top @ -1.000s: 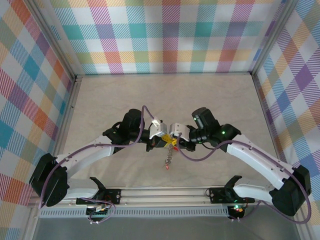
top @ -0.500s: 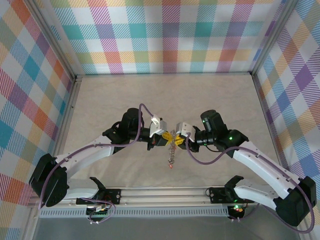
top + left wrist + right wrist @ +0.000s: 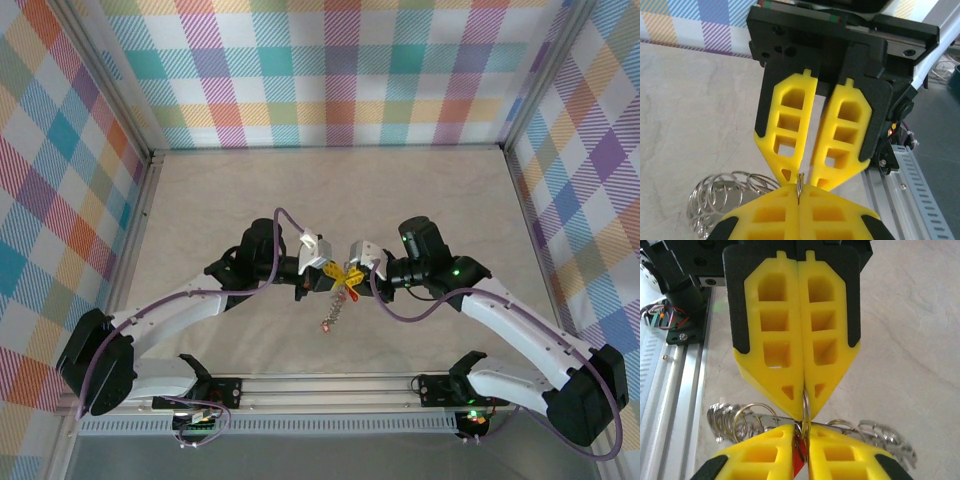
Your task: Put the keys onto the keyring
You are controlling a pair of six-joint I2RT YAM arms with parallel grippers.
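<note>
Silvery keyring (image 3: 336, 306) — long axis approx near-far.

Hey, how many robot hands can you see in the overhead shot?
2. The left hand sits just left of centre, the right hand beside it, fingertips meeting above the dangling rings.

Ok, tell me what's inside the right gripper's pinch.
Between the right gripper's fingers: a red sliver, likely a key head, and a thin loop of the keyring rising out. The key's shaft is covered by the fingers.
</note>
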